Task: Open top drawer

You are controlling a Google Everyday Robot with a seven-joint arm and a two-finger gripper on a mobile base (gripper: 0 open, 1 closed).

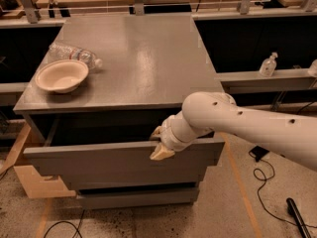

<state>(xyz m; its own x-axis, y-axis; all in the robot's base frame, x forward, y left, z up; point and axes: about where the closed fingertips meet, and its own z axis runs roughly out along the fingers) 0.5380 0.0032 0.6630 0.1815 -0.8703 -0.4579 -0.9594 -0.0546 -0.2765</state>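
The top drawer [99, 161] is a wide flat grey panel below the cabinet top [148, 58]. It stands pulled out toward the camera, with a dark gap behind its top edge. My gripper [159, 144], on the white arm coming in from the right, sits on the top edge of the drawer front, a little right of its middle. One cream fingertip [162, 153] lies over the front face and the other [156, 132] sits behind the edge, so the gripper is shut on the panel. The drawer's inside is hidden in shadow.
A paper bowl [62, 75] and a lying plastic bottle [74, 54] sit on the cabinet top at the left. A narrower lower drawer front [138, 197] shows below. A cardboard box [34, 182] stands on the floor at the left, cables [265, 182] at the right. A sanitizer bottle [268, 64] stands on a right-hand shelf.
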